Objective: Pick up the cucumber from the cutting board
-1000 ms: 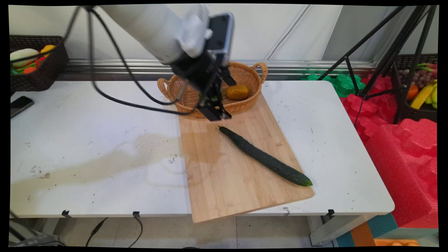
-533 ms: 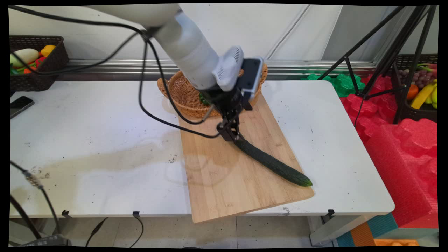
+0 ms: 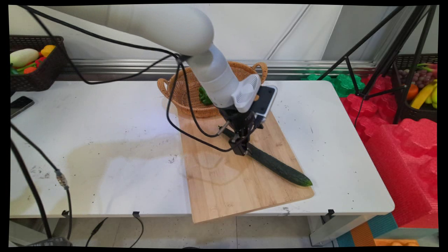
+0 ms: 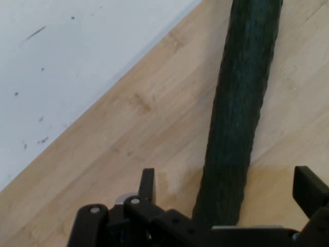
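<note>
White worktop [image 3: 87, 133] against a pale wall, with a metal rail along the back edge. A bamboo cutting board [image 3: 224, 182] lies on the worktop's right half, its near corner overhanging the front edge. A woven wicker basket [image 3: 182, 99] with two handles sits at the board's far end; something green shows inside it, mostly hidden by the arm.

A long dark green cucumber [image 3: 280, 168] lies diagonally on the board, one tip near the board's right edge, the other toward the basket.

End effector [image 3: 241, 148] is down at the cucumber's upper half. In the hand view its fingers [image 4: 147, 185] are spread apart, one on each side of the cucumber [image 4: 239, 113], with gaps to the skin on both sides; nothing gripped. Board [image 4: 128, 149] and worktop [image 4: 61, 62] visible beyond.

Surroundings: dark basket of toy produce [image 3: 35, 63] at the far left, a phone [image 3: 19, 105] beside it, black tripod [image 3: 385, 52] and red foam [image 3: 402, 147] at right.
</note>
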`<action>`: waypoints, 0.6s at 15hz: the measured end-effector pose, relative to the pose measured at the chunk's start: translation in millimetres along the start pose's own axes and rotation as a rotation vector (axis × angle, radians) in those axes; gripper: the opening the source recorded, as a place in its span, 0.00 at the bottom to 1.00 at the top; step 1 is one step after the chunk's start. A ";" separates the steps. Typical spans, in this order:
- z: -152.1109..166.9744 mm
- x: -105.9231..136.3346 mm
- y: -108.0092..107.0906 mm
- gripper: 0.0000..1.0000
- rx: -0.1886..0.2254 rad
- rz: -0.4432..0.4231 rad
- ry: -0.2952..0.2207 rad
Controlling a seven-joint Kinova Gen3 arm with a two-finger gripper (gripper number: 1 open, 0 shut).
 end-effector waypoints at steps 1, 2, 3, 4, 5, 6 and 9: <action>8.3 -0.3 -2.4 1.00 -0.009 0.007 0.002; 16.2 -0.5 -4.9 1.00 -0.017 0.015 0.005; 22.6 -0.8 -6.9 1.00 -0.024 0.021 0.007; 28.5 -1.2 -8.8 1.00 -0.030 0.026 0.009; 34.7 -1.6 -10.7 1.00 -0.036 0.033 0.011; 40.3 -2.1 -12.3 1.00 -0.043 0.039 0.012; 51.0 -2.5 -15.1 1.00 -0.057 0.052 0.016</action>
